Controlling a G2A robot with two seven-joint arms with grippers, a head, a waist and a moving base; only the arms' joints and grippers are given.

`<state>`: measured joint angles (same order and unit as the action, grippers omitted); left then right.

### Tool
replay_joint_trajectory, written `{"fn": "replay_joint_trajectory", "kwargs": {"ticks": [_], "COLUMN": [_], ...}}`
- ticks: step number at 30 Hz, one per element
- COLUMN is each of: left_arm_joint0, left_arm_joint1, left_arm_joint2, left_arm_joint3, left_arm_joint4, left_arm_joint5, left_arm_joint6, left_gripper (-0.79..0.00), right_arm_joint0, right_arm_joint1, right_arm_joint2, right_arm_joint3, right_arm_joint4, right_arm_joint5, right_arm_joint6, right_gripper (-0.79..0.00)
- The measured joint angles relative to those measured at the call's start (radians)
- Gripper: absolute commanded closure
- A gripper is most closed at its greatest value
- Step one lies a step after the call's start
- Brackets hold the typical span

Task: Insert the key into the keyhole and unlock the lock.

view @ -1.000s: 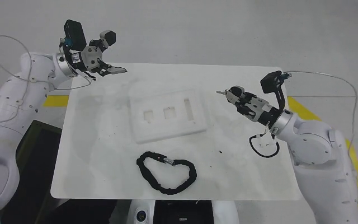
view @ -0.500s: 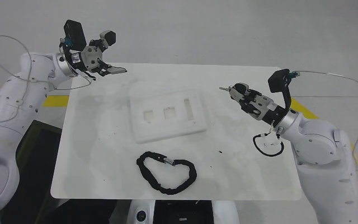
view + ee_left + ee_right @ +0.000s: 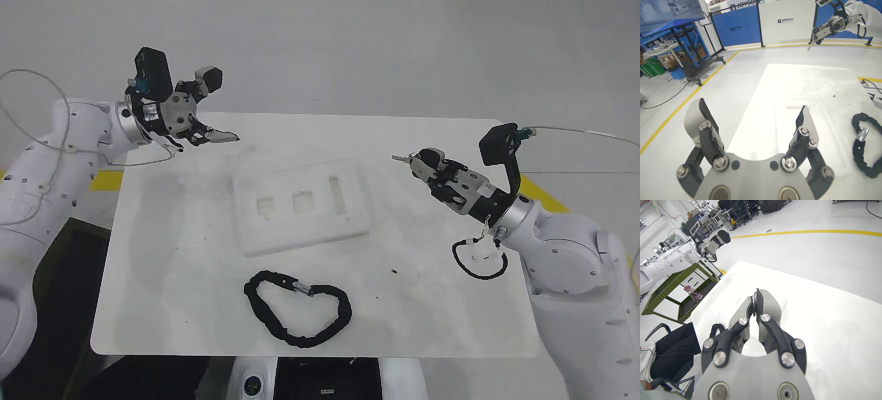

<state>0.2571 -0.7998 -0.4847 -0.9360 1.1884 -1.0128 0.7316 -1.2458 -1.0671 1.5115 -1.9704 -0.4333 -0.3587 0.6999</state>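
Observation:
The lock (image 3: 297, 308) is a black fabric-covered chain loop with a silver cylinder (image 3: 298, 290), lying near the table's front edge; the left wrist view shows it too (image 3: 865, 142). My right gripper (image 3: 418, 160) hovers above the table's right side, shut on the small metal key (image 3: 401, 158), whose tip points left. In the right wrist view the key (image 3: 754, 306) sits pinched between the pads (image 3: 758, 303). My left gripper (image 3: 215, 130) hangs open and empty over the table's back left corner, fingers (image 3: 706, 113) spread wide.
A white foam tray (image 3: 300, 205) with three cut-out recesses lies mid-table between the grippers and behind the lock. A black cable loop (image 3: 478, 262) hangs from the right arm. A small dark speck (image 3: 397, 269) lies right of the lock.
The left gripper has shifted right along the table's back edge. The right gripper moved slightly right and back with the key a second ago, then held still.

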Motion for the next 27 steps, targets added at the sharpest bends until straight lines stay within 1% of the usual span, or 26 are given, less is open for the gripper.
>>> {"fn": "replay_joint_trajectory", "kwargs": {"ticks": [4, 6, 8, 12, 16, 18, 24, 27], "left_arm_joint0": [0.026, 0.035, 0.034, 0.018, -0.016, -0.012, 0.035, 0.051], "left_arm_joint1": [0.012, 0.018, 0.027, 0.045, 0.056, 0.058, 0.057, 0.055], "left_arm_joint2": [0.029, 0.061, 0.11, 0.206, 0.309, 0.318, 0.315, 0.315], "left_arm_joint3": [-0.072, -0.111, -0.156, -0.218, -0.279, -0.301, -0.395, -0.416], "left_arm_joint4": [0.026, 0.05, 0.083, 0.139, 0.192, 0.224, 0.33, 0.383], "left_arm_joint5": [0.0, 0.001, 0.001, 0.001, 0.001, 0.001, 0.001, 0.001], "left_arm_joint6": [-0.032, -0.047, -0.055, -0.023, 0.055, 0.076, 0.076, 0.076], "left_gripper": [-0.785, -0.785, -0.785, -0.785, -0.785, -0.785, -0.785, -0.785], "right_arm_joint0": [0.0, 0.0, 0.0, 0.0, 0.0, 0.0, 0.0, 0.0], "right_arm_joint1": [0.0, 0.0, 0.0, 0.0, 0.0, 0.0, 0.0, 0.0], "right_arm_joint2": [0.0, 0.0, 0.0, 0.0, 0.0, 0.0, 0.0, 0.0], "right_arm_joint3": [0.0, 0.0, 0.0, 0.0, 0.0, 0.0, 0.0, 0.0], "right_arm_joint4": [0.0, 0.0, 0.0, 0.0, 0.0, 0.0, 0.0, 0.0], "right_arm_joint5": [0.0, 0.0, 0.0, 0.0, 0.0, 0.0, 0.0, 0.0], "right_arm_joint6": [0.0, 0.0, 0.0, 0.0, 0.0, 0.0, 0.0, 0.0], "right_gripper": [0.0, 0.0, 0.0, 0.0, 0.0, 0.0, 0.0, 0.0]}}
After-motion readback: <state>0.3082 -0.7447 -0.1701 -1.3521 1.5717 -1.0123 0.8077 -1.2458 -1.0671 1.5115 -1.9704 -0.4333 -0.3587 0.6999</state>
